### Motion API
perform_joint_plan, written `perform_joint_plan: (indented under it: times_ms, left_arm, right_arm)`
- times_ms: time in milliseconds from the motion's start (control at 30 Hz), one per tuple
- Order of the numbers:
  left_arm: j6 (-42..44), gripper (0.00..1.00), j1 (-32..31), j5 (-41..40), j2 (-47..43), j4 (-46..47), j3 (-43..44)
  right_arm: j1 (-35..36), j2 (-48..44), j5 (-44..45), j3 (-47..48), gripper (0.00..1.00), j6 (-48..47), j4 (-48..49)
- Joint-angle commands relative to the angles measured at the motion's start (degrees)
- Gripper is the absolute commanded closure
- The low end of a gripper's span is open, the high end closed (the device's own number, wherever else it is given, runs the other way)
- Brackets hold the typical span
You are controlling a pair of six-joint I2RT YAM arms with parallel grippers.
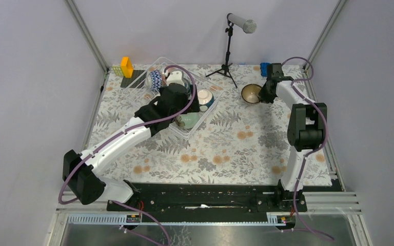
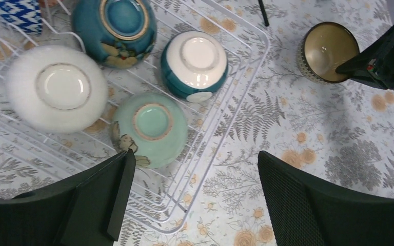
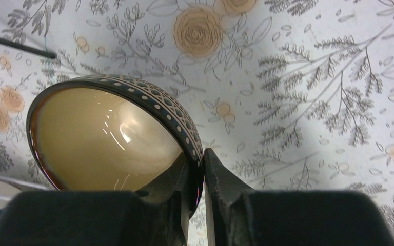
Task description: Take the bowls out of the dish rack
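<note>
Floral tablecloth [image 1: 225,148] fills centre of frame. Grey microphone [image 1: 242,23] on black tripod stand [image 1: 228,56], top centre. Orange block [image 1: 127,66], yellow-green gridded piece [image 1: 117,70], black mat [image 1: 133,79] upper left. Blue object [image 1: 264,68] upper right.

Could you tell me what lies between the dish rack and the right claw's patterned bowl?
Floral tablecloth and a black tripod leg between dish rack and patterned bowl, shown best in the left wrist view.

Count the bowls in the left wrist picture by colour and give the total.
White bowl: 1
Pale green bowl: 1
Teal: 2 (flowered teal bowl, teal bowl with white bottom)
Blue-and-white bowl, cut by the edge: 1
Brown bowl: 1
Total: 6
</note>
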Motion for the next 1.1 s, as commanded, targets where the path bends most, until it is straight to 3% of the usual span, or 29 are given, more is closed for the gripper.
perform_joint_plan:
  times_ms: [0,233,400,500,633,800,1067]
  left_arm:
    - [-0.39,0.06,1.69,-3.07,-2.72,1.75,-1.21]
    - [-0.06,0.05,2.49,-5.29,-3.47,0.73,-2.03]
    - [-0.79,0.05,2.79,-5.49,-3.66,0.76,-2.79]
    - [-1.57,0.05,2.86,-5.35,-3.77,0.04,-2.84]
    - [-2.01,0.04,2.93,-5.92,-4.84,-0.38,-3.34]
    - [-3.73,0.03,4.38,-7.47,-5.18,-1.38,-3.42]
    - [-2.17,0.01,8.6,-10.49,-0.31,-6.66,1.33]
  right_arm:
    - [-1.04,3.06,-3.83,6.99,0.92,1.97,2.45]
    - [-1.88,6.66,-4.68,9.35,0.86,1.93,1.82]
    - [-2.08,6.68,-4.14,9.0,0.71,1.51,1.8]
    - [-2.85,6.62,-5.08,9.17,0.67,1.6,1.4]
    - [-3.22,4.61,-4.93,9.0,0.38,0.31,0.93]
    - [-3.22,-1.02,-4.94,6.68,0.33,-1.43,1.36]
    - [-3.18,-11.43,-8.89,-1.39,0.11,-3.38,3.98]
